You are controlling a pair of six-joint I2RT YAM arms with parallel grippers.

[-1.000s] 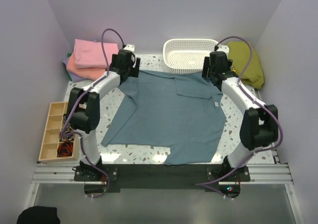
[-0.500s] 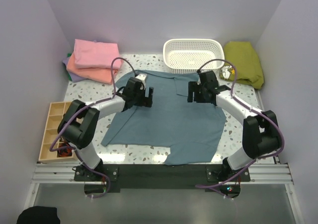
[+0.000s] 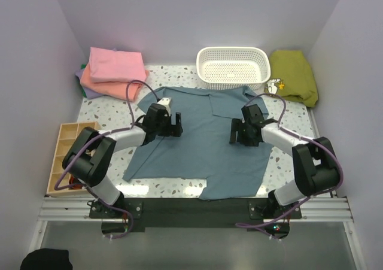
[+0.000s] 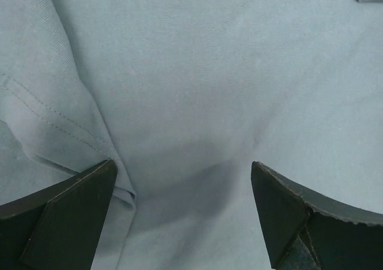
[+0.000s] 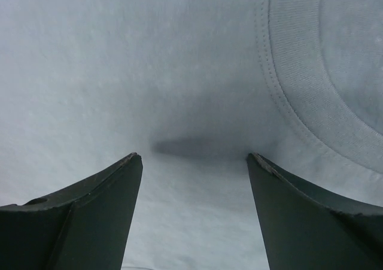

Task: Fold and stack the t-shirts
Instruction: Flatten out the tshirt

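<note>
A dusty blue-grey t-shirt (image 3: pixel 203 144) lies spread on the table, partly folded. My left gripper (image 3: pixel 175 125) is open and hovers low over the shirt's left part; in its wrist view (image 4: pixel 182 168) the cloth and a stitched hem fill the frame. My right gripper (image 3: pixel 238 132) is open and low over the shirt's right part; its wrist view (image 5: pixel 194 156) shows plain cloth and the ribbed collar (image 5: pixel 311 90). Neither holds anything. A stack of folded shirts, pink (image 3: pixel 115 64) on salmon-orange (image 3: pixel 108 87) on lavender, sits at the back left.
A white perforated basket (image 3: pixel 232 66) stands at the back centre, touching the shirt's far edge. An olive-green cloth (image 3: pixel 294 75) lies at the back right. A wooden compartment tray (image 3: pixel 67 159) sits at the table's left edge.
Both grippers moved from the shirt's far corners toward the near middle and came down low over the cloth. The shirt's far edge now lies flatter and wider.
</note>
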